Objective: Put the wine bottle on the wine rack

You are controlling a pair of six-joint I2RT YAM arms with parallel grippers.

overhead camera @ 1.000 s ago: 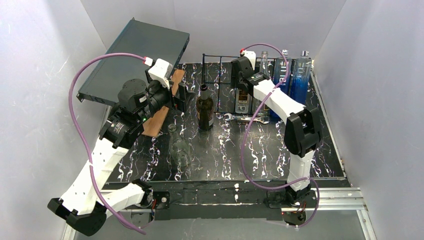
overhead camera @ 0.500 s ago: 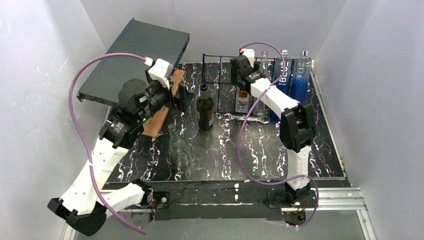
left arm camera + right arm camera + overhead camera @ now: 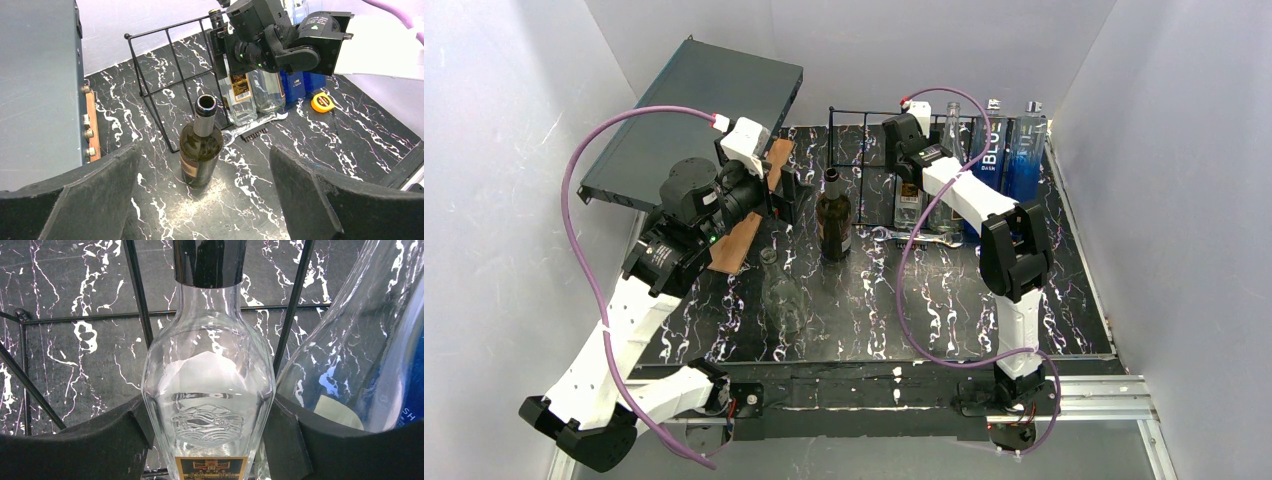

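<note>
Moved: our right elbow (image 3: 1016, 248), leftward.
Right gripper (image 3: 209, 432): clamped on clear bottle (image 3: 210, 365).
Left gripper (image 3: 202, 150): we see it spread apart.

Bright, diffuse white light, faint shadows, white glints across the clear bottle (image 3: 208, 405).

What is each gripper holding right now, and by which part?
Right gripper grips the clear bottle by its upper body, just below the shoulder. Left gripper is open, holding nothing.
</note>
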